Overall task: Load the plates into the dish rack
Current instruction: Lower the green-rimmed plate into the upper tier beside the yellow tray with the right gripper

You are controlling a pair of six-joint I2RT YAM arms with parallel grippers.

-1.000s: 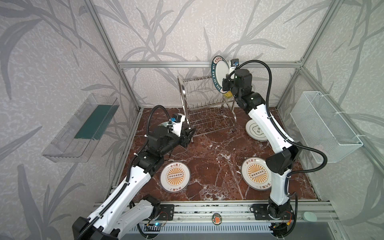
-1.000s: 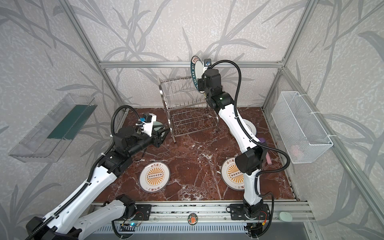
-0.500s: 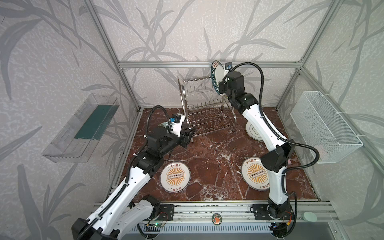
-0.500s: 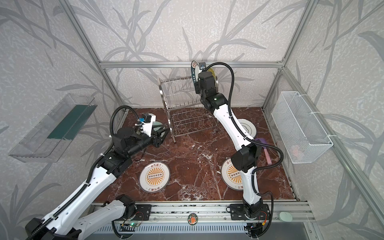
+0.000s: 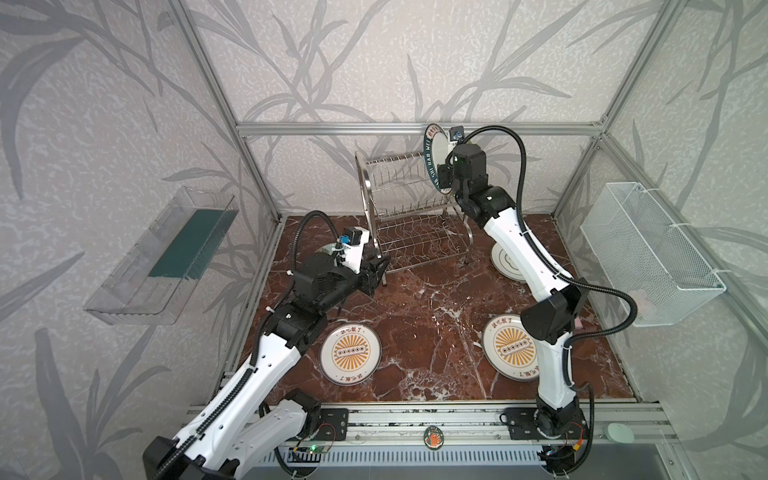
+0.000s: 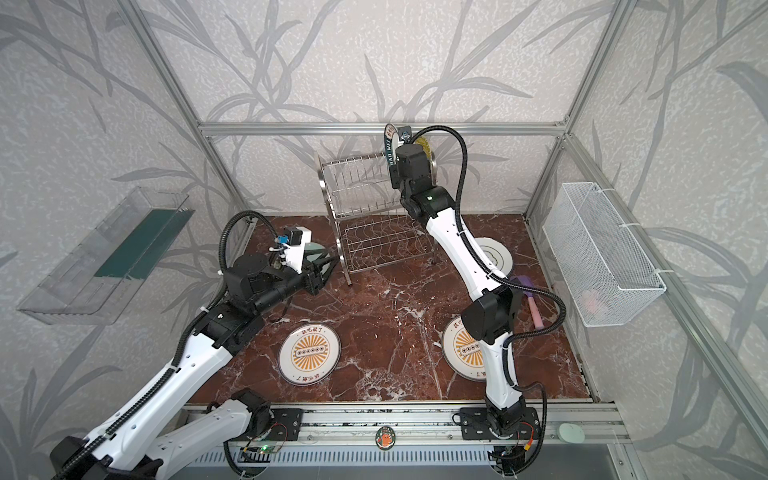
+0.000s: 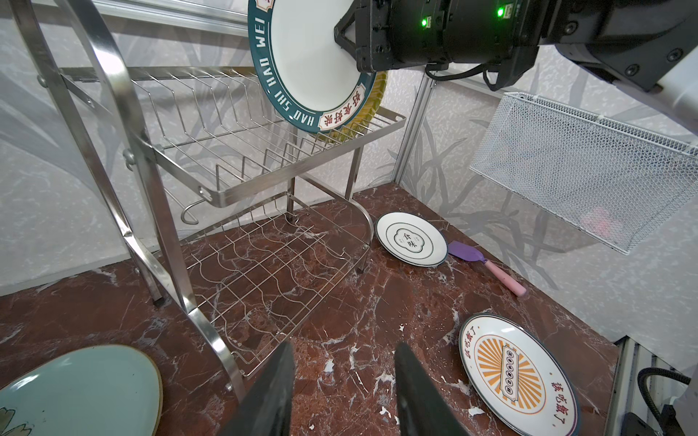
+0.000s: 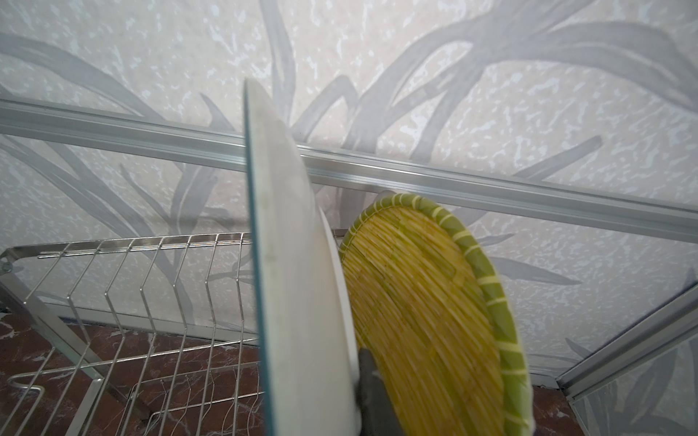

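Now right gripper (image 7: 342, 36) pinching green-rimmed plate (image 7: 309, 64), turned edge-on above rack (image 7: 241, 190); left gripper (image 7: 343, 353) spread, unmoved.

yellow plate (image 8: 426, 309) and green-rimmed plate (image 7: 309, 56) crowd the dish rack's (image 7: 302, 166) end; other prong slots stand free.

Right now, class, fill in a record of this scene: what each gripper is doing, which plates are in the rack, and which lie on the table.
Right gripper: shut on green-rimmed plate, held upright over the top tier of the dish rack
Left gripper: open, empty, high beside the rack
In rack: yellow ribbed plate, standing at the right end
On table: sunburst plates, outline-motif plate, celadon plate
Held plate seated: cannot tell
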